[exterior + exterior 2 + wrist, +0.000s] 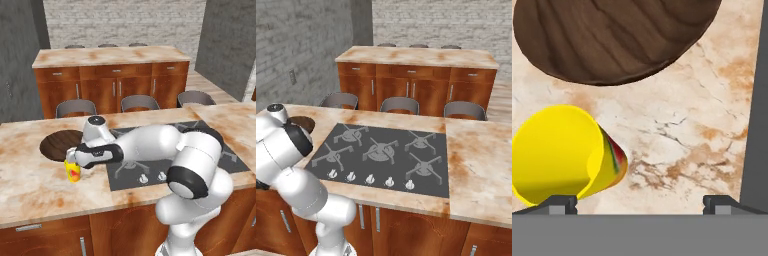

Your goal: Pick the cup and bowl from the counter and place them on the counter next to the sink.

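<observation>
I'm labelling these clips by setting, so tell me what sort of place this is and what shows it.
A kitchen, rendered rather than real. A grey five-burner cooktop with knobs is set into a stone counter over wood cabinets, chairs are tucked along its far side, and a yellow cup and wooden bowl sit on top.

Counter (35,185) bears cup (73,172), bowl (60,144), cooktop (165,165).

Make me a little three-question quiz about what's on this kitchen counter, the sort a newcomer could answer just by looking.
1. True or false: the gripper is clamped on the cup.
2. What lies just beyond the cup: A) the bowl, B) a kettle, C) a plate?
3. Fill in: the cup stands left of the grey ____.

Key: 1 false, the jaws stand open and the cup sits on the counter; 2 A; 3 cooktop.
</observation>
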